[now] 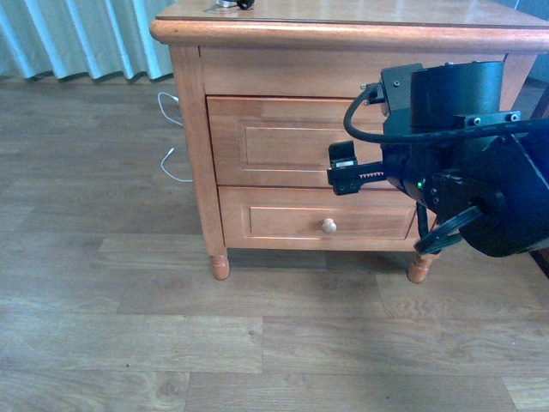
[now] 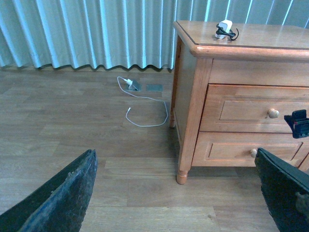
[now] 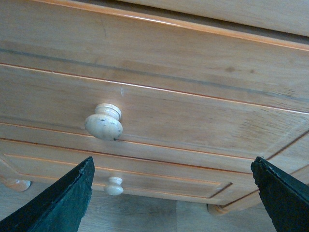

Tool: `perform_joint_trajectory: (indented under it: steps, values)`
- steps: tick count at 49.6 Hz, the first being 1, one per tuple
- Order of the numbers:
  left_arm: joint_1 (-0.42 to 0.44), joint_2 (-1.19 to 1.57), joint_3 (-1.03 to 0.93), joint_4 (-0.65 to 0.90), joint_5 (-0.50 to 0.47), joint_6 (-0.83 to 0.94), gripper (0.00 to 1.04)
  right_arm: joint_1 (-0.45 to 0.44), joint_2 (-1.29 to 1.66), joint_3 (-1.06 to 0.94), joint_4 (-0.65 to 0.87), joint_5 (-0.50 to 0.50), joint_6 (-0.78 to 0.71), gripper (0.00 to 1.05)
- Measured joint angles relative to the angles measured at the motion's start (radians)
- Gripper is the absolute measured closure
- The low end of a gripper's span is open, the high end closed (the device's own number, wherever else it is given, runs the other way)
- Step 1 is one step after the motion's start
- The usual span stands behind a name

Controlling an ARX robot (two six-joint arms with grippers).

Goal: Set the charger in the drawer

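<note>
Now the right gripper's [image 3: 171, 162] fingers [image 3: 63, 203] are spread before the shut drawer's [image 3: 193, 111] knob [image 3: 104, 122], and the charger [image 1: 233, 4] lies at the front view's top.

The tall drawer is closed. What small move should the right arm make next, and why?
Probably shift the right gripper sideways until the round pale wooden knob sits midway between its open fingers. The taller honey-coloured wooden drawer is shut, the knob lies near one finger, not centred, and the small white charger with black cord lies on the wooden cabinet top.
</note>
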Motion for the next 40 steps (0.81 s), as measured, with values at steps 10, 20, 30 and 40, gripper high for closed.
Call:
perform_joint_trajectory:
  steps: [10, 20, 30, 40]
  values:
    - [0.0, 0.0, 0.0, 0.0, 0.0, 0.0, 0.06, 0.013, 0.061, 0.08, -0.021, -0.004, 0.015, 0.08]
    - [0.0, 0.0, 0.0, 0.0, 0.0, 0.0, 0.06, 0.027, 0.117, 0.154, -0.033, 0.0, 0.021, 0.08]
    - [0.0, 0.0, 0.0, 0.0, 0.0, 0.0, 0.06, 0.029, 0.173, 0.233, -0.051, 0.015, 0.032, 0.08]
    - [0.0, 0.0, 0.0, 0.0, 0.0, 0.0, 0.06, 0.027, 0.206, 0.279, -0.077, 0.037, 0.055, 0.08]
